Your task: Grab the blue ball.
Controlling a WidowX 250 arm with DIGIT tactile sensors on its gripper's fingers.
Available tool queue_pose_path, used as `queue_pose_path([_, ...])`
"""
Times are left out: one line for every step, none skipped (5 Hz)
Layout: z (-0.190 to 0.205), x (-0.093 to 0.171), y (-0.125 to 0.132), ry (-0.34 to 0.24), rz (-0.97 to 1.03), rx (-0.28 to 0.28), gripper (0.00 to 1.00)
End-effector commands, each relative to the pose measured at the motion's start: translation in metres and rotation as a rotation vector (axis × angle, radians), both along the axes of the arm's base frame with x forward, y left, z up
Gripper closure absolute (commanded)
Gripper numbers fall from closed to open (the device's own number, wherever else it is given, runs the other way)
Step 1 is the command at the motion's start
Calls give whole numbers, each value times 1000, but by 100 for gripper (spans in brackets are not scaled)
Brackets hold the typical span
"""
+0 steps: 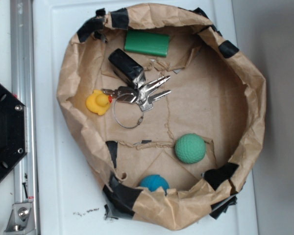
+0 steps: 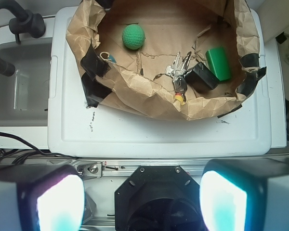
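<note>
The blue ball point(image 1: 154, 182) is a small teal ball lying inside a crumpled brown paper bag basin point(image 1: 68, 93), tight against its near taped rim. In the wrist view only a teal sliver of the blue ball point(image 2: 111, 58) shows behind the paper rim. My gripper point(image 2: 142, 202) appears only in the wrist view, open wide, with its two pale fingers point(image 2: 58, 204) at the bottom corners and nothing between them. It hangs over the black robot base point(image 2: 154, 192), well short of the bag. The exterior view does not show the gripper.
Also in the bag are a mint-green dimpled ball point(image 1: 190, 148), a yellow rubber duck point(image 1: 98, 103), a key bunch point(image 1: 144, 95), a black block point(image 1: 126, 66) and a green block point(image 1: 147, 43). Black tape patches the rim. A metal rail point(image 1: 22, 98) runs beside the white platform point(image 1: 63, 196).
</note>
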State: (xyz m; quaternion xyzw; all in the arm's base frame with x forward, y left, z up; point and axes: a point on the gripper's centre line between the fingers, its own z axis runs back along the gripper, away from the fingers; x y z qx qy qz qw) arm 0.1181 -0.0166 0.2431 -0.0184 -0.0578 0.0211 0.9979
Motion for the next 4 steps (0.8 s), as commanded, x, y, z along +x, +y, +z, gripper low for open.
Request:
queue_pose_path([0,0,0,0,0,0,0])
queue_pose_path([-4,50,19,-41,198,-133,0])
queue_pose_path([-30,96,22,-52,380,-193,0])
queue_pose_path([-77,144,24,-18,506,-275,0])
